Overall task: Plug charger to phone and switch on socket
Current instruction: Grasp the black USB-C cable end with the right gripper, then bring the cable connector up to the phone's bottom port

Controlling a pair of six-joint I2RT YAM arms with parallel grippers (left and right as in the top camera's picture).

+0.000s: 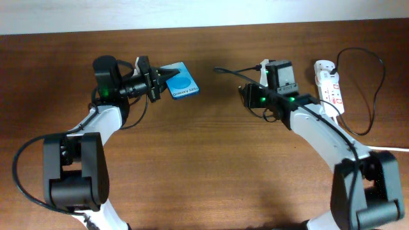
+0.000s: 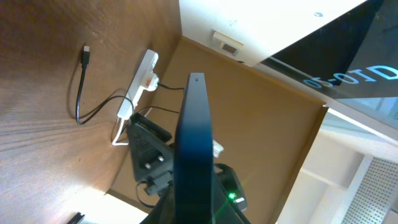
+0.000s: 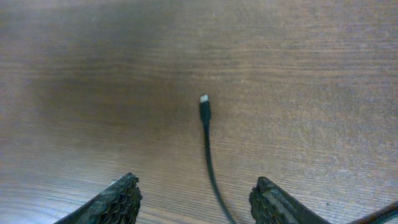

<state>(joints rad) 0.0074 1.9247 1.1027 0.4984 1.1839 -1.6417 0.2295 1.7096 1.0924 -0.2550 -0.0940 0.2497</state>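
My left gripper (image 1: 158, 81) is shut on the phone (image 1: 182, 82) and holds it off the table at the back left, blue screen up. In the left wrist view the phone (image 2: 193, 137) shows edge-on between my fingers (image 2: 193, 214). The charger, a thin black cable, lies on the table with its plug (image 1: 216, 69) pointing left. My right gripper (image 1: 245, 88) is open just right of the plug. In the right wrist view the plug (image 3: 204, 104) lies ahead, its cable running back between my spread fingers (image 3: 196, 200). The socket (image 1: 329, 85) is a white power strip at the back right.
The black cable (image 1: 377, 96) loops widely right of the socket. A thick white cord (image 1: 390, 148) leaves toward the right edge. In the left wrist view the socket (image 2: 143, 78) and plug (image 2: 86, 51) lie beyond the phone, with my right arm (image 2: 149, 155) behind it.
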